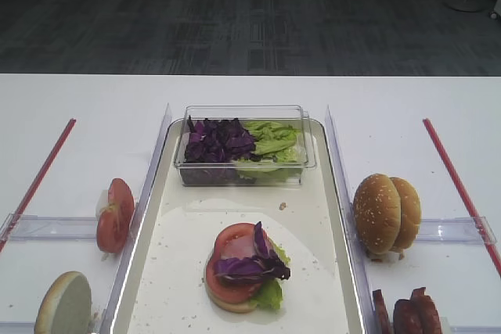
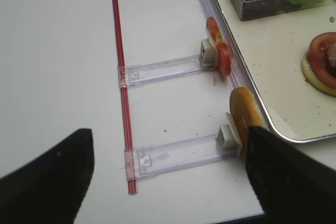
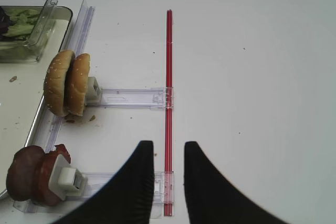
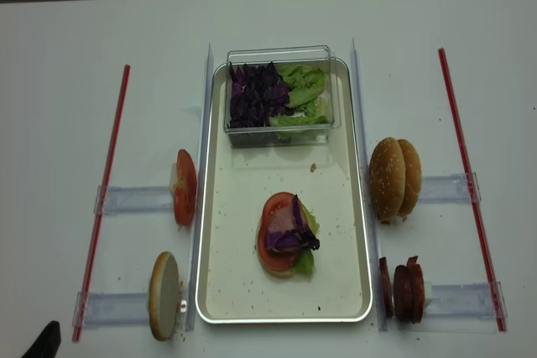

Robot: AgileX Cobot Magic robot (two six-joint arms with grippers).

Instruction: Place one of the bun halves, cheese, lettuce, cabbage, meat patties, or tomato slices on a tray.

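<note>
On the tray (image 1: pixel 156 271) lies a stack (image 1: pixel 243 267) of bun base, lettuce, tomato and purple cabbage. More cabbage (image 1: pixel 215 140) and lettuce (image 1: pixel 270 140) fill a clear box at the tray's far end. To the left stand tomato slices (image 1: pixel 115 215) and a bun half (image 1: pixel 64 304). To the right stand two bun halves (image 1: pixel 385 213) and meat patties (image 1: pixel 407 314). No cheese is in view. My left gripper (image 2: pixel 169 129) is open wide over the table, its right finger beside the bun half (image 2: pixel 242 114). My right gripper (image 3: pixel 168 143) is open and empty, right of the patties (image 3: pixel 31 179).
Clear plastic holder rails (image 4: pixel 134 200) and red strips (image 4: pixel 101 207) lie on the white table either side of the tray. A red strip (image 3: pixel 169 77) runs straight ahead between my right gripper's fingers. Crumbs dot the tray.
</note>
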